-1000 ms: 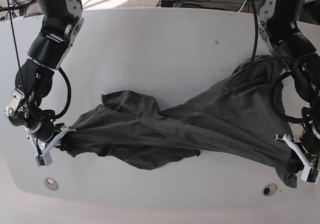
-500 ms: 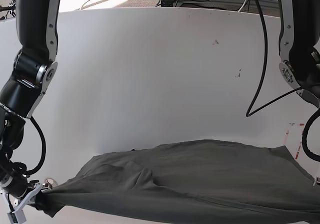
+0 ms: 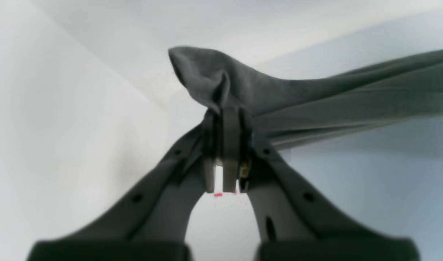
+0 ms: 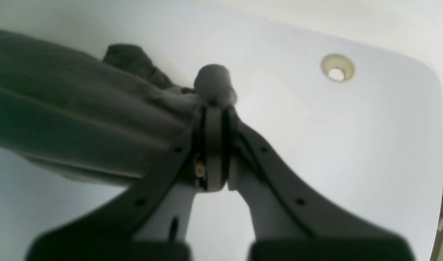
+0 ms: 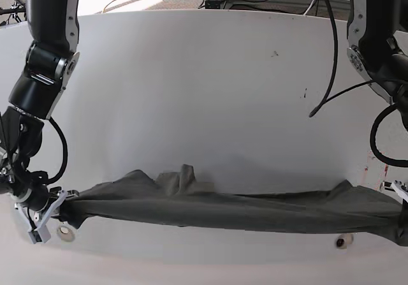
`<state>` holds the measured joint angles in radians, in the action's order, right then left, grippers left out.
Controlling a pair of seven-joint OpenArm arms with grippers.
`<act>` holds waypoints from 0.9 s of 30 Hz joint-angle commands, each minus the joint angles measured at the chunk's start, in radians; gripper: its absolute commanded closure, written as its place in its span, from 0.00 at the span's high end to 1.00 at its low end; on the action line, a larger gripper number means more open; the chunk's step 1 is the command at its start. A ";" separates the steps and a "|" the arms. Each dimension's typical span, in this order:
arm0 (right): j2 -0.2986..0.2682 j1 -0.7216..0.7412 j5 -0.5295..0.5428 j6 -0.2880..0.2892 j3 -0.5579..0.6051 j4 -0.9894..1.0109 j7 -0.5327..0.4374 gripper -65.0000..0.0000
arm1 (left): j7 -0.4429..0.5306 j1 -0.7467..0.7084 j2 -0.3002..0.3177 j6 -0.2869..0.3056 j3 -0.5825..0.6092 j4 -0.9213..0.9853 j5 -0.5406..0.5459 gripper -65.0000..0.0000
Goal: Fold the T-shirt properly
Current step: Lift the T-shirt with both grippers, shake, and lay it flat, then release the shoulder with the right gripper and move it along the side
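While both arms pull apart, T-shirt (image 5: 229, 210) strung taut across the table's (image 5: 191, 87) near edge, left gripper (image 3: 227, 145) clamped on one bunched end, right gripper (image 4: 213, 145) clenching the other, cloth sagging in long folds between.

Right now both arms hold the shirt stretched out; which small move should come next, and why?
Probably lower both arms together toward the far side, to lay the T-shirt flat. The left gripper and right gripper are each shut on an end, and the cloth hangs bunched in a narrow band over the table, not spread.
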<state>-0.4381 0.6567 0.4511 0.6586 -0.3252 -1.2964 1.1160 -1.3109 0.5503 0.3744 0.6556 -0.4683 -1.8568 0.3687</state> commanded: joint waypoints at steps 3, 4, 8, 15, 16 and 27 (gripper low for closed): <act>0.012 -0.116 -0.005 -0.001 -0.074 -0.131 0.025 0.00 | 0.026 -0.124 -0.007 -0.001 -0.076 -0.048 -0.003 0.00; 0.025 -0.150 -0.005 0.000 -0.098 -0.142 0.036 0.00 | 0.026 -0.161 -0.013 0.000 -0.094 -0.051 -0.003 0.00; 0.045 -0.292 -0.005 0.002 -0.144 -0.203 0.055 0.00 | 0.026 -0.329 -0.018 0.043 -0.159 -0.053 -0.003 0.00; 0.094 -0.532 0.065 -0.006 -0.196 -0.291 0.059 0.00 | 0.026 -0.553 -0.048 0.043 -0.246 -0.051 -0.007 0.00; 0.098 -0.559 0.076 -0.007 -0.208 -0.300 0.059 0.00 | 0.026 -0.577 -0.051 0.043 -0.257 -0.051 -0.007 0.00; 0.195 -0.777 0.088 -0.007 -0.280 -0.364 0.059 0.00 | 0.027 -0.789 -0.051 0.043 -0.275 -0.048 -0.010 0.00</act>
<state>-0.2340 -0.1055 0.5388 0.6518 -0.5758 -1.6417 1.1847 -1.2907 -0.2314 0.3054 0.6994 -0.7372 -1.8896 0.3622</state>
